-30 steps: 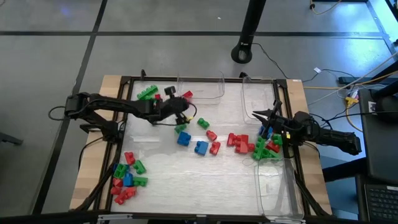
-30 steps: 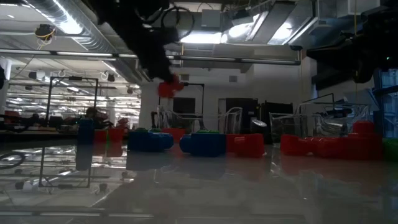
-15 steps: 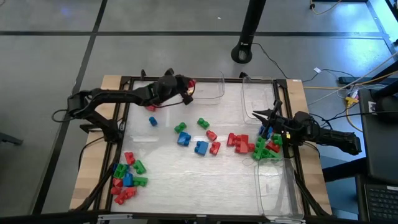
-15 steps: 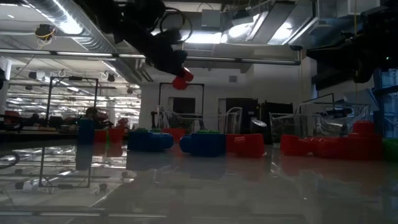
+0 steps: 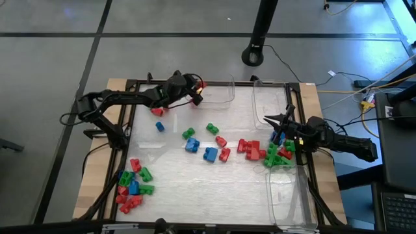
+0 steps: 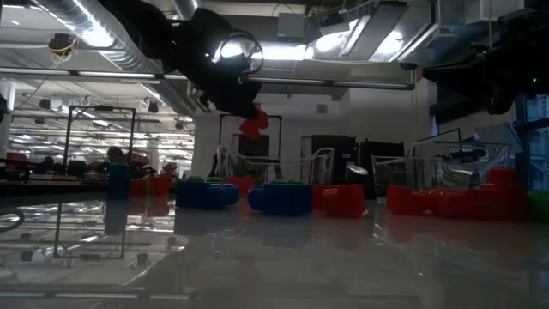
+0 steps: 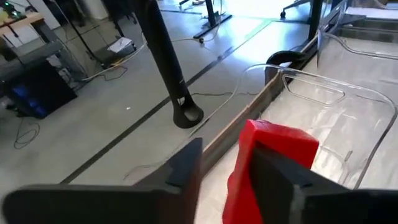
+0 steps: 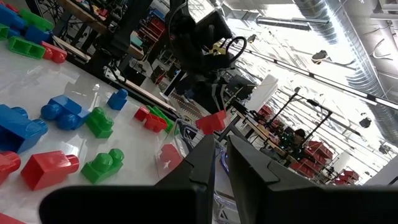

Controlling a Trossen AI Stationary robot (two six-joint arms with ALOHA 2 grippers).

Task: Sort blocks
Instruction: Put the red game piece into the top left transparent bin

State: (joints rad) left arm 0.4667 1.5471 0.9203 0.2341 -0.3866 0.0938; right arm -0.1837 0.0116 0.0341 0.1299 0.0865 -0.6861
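My left gripper [image 5: 197, 91] hovers over the table's far edge, beside a clear bin [image 5: 218, 92]. Its fingers stand apart in the left wrist view, with a red block [image 7: 273, 140] between them. In the low view that block [image 6: 254, 124] hangs tilted under the gripper, in the air. More blocks lie loose in the table's middle [image 5: 210, 153], in a pile at the near left [image 5: 132, 185], and in a pile at the right [image 5: 276, 155]. My right gripper [image 5: 278, 123] waits slightly open at the right pile, nothing between its fingers [image 8: 214, 163]. My left gripper has the red block against the inner side of one finger [image 7: 280, 183]. The other finger [image 7: 183, 167] stands clear of the block, with a gap showing between them. The fingers reach out nearly level toward the far edge. The block is off the table and tilted.
A second clear bin [image 5: 270, 104] stands at the far right and a third [image 5: 289, 198] at the near right. A single red block [image 5: 157, 112] and a blue one [image 5: 160, 127] lie under the left arm. A black stand foot [image 5: 253, 55] is on the floor beyond the table.
My left gripper has carried the red block from above the table's middle toward the far edge, up to the clear bin, rolling its wrist on the way. In the last half second it has barely moved. The right arm has kept still.
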